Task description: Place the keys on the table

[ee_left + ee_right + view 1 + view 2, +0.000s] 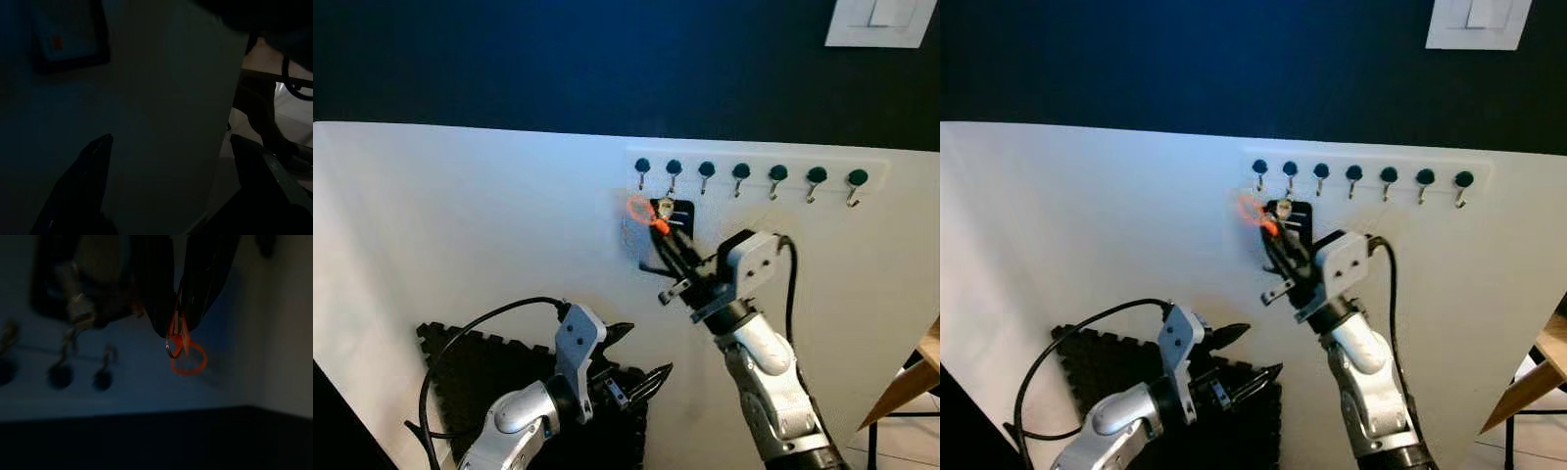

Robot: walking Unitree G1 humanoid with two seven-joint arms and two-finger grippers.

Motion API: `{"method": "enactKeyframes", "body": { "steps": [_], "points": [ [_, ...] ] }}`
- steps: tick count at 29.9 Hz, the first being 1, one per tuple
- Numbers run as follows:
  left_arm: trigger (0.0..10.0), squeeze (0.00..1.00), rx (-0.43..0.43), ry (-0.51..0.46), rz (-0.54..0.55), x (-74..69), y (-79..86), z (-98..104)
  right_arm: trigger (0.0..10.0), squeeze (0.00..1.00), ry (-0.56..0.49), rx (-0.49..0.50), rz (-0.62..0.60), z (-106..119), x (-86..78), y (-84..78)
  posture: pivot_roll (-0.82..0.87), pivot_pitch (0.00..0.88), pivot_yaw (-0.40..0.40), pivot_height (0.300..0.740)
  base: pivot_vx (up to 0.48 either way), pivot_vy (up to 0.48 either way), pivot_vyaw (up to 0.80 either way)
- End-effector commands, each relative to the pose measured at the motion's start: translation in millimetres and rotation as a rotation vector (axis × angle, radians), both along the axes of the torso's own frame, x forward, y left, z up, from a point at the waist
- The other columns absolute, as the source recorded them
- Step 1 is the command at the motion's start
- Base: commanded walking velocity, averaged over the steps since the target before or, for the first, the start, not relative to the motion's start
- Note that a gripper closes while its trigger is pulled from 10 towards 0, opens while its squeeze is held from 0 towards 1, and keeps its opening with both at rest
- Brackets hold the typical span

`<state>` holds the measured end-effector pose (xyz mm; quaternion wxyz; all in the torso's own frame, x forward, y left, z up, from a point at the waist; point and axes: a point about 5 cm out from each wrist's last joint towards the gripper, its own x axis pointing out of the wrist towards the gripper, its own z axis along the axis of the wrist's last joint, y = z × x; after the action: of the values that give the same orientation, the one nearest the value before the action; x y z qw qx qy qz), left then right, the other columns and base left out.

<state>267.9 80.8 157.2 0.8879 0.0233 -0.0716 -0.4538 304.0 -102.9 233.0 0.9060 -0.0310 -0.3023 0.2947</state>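
At the white wall's hook rail (754, 176), the right gripper (178, 328) pinches the keys (182, 350).

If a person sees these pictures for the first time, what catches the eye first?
The orange key ring stands out: the right end effector has shut on it, raised against the white wall just below the row of dark-knobbed hooks. Lower down, the left end effector is open in front of a black mat.

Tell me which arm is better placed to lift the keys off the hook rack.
Right: its tool is already shut on the orange key ring at the hook rack; the left tool hangs low, open.
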Motion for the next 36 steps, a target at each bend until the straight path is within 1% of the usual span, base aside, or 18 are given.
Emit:
{"method": "enactKeyframes", "body": {
  "steps": [1, 7, 12, 14, 16, 17, 19, 20, 21, 22, 23, 24, 28, 30, 31, 34, 35, 36],
  "points": [
    [10.0, 0.00, 0.080, 0.044, 0.037, -0.2, 9.0, -15, 10.0, 0.00, 0.011, -0.030, 0.013, -8, -5.0, 2.0, 0.06, 0.053, 0.028, 0.740, 0.000, 0.000, 0.00],
    [10.0, 0.00, 0.197, 0.114, 0.104, 0.5, 20.8, -40, 10.0, 0.00, 0.057, -0.030, -0.044, -27, -12.9, -7.7, 0.06, 0.053, 0.028, 0.740, 0.000, 0.000, 0.00],
    [10.0, 0.00, 0.397, 0.254, 0.163, -5.7, 34.6, -84, 10.0, 0.00, 0.128, -0.010, -0.200, -57, -16.2, -29.7, 0.05, 0.052, 0.033, 0.740, 0.000, 0.000, 0.00],
    [10.0, 0.00, 0.446, 0.301, 0.168, -10.4, 38.6, -97, 10.0, 0.00, 0.158, -0.003, -0.214, -66, -18.1, -33.6, 0.05, 0.052, 0.034, 0.740, 0.000, 0.000, 0.00],
    [10.0, 0.00, 0.459, 0.313, 0.171, -11.8, 39.9, -101, 10.0, 0.00, 0.167, -0.007, -0.216, -69, -18.8, -34.3, 0.05, 0.052, 0.034, 0.740, 0.000, 0.000, 0.00],
    [10.0, 0.00, 0.527, 0.383, 0.196, -18.2, 47.6, -119, 10.0, 0.00, 0.221, -0.026, -0.224, -86, -22.0, -36.5, 0.05, 0.051, 0.035, 0.740, 0.000, 0.000, 0.00],
    [10.0, 0.00, 0.556, 0.420, 0.217, -21.3, 52.1, -127, 10.0, 0.00, 0.256, -0.033, -0.229, -95, -23.4, -37.8, 0.05, 0.051, 0.035, 0.740, 0.000, 0.000, 0.00],
    [10.0, 0.00, 0.595, 0.493, 0.281, -26.5, 61.5, -144, 10.0, 0.00, 0.371, -0.034, -0.249, -121, -26.4, -42.7, 0.05, 0.049, 0.033, 0.740, 0.000, 0.000, 0.00],
    [10.0, 0.00, 0.603, 0.520, 0.322, -27.9, 65.5, -151, 10.0, 0.00, 0.436, -0.029, -0.263, -135, -28.0, -45.7, 0.05, 0.049, 0.033, 0.740, 0.000, 0.000, 0.00],
    [10.0, 0.00, 0.603, 0.520, 0.322, -27.9, 65.5, -151, 10.0, 0.00, 0.436, -0.029, -0.263, -135, -28.0, -45.7, 0.05, 0.049, 0.033, 0.740, 0.000, 0.000, 0.00],
    [10.0, 0.00, 0.606, 0.570, 0.409, -29.3, 72.6, -162, 10.0, 0.00, 0.586, -0.019, -0.318, -165, -31.9, -53.9, 0.05, 0.044, 0.029, 0.740, 0.000, 0.000, 0.00],
    [10.0, 0.00, 0.606, 0.570, 0.409, -29.3, 72.6, -162, 10.0, 0.00, 0.586, -0.019, -0.318, -165, -31.9, -53.9, 0.05, 0.044, 0.029, 0.740, 0.000, 0.000, 0.00],
    [10.0, 0.00, 0.528, 0.719, 0.629, -36.6, 89.3, -186, 10.0, 0.00, 0.926, 0.035, -0.489, -232, -55.9, -77.5, 0.05, 0.039, 0.031, 0.740, 0.000, 0.000, 0.00],
    [10.0, 0.00, 0.473, 0.786, 0.745, -40.1, 99.1, -194, 10.0, 0.00, 1.041, 0.076, -0.557, -252, -68.3, -85.7, 0.05, 0.030, 0.033, 0.740, 0.000, 0.000, 0.00],
    [10.0, 0.00, 0.473, 0.786, 0.745, -40.1, 99.1, -194, 10.0, 0.00, 1.041, 0.076, -0.557, -252, -68.3, -85.7, 0.05, 0.030, 0.033, 0.740, 0.000, 0.000, 0.00],
    [10.0, 0.00, 0.358, 0.884, 0.907, -45.5, 112.8, -203, 10.0, 0.00, 1.176, 0.229, -0.665, -272, -85.2, -97.7, 0.05, 0.025, 0.030, 0.740, 0.000, 0.000, 0.00],
    [10.0, 0.00, 0.346, 0.922, 0.924, -48.1, 114.2, -207, 10.0, 0.00, 1.214, 0.289, -0.685, -277, -88.9, -98.8, 0.05, 0.019, 0.029, 0.740, 0.000, 0.000, 0.00],
    [10.0, 0.00, 0.376, 0.936, 0.929, -50.5, 114.8, -211, 10.0, 0.00, 1.256, 0.292, -0.680, -282, -93.0, -96.6, 0.04, 0.013, 0.032, 0.740, 0.000, 0.000, 0.00]
  ]
}}
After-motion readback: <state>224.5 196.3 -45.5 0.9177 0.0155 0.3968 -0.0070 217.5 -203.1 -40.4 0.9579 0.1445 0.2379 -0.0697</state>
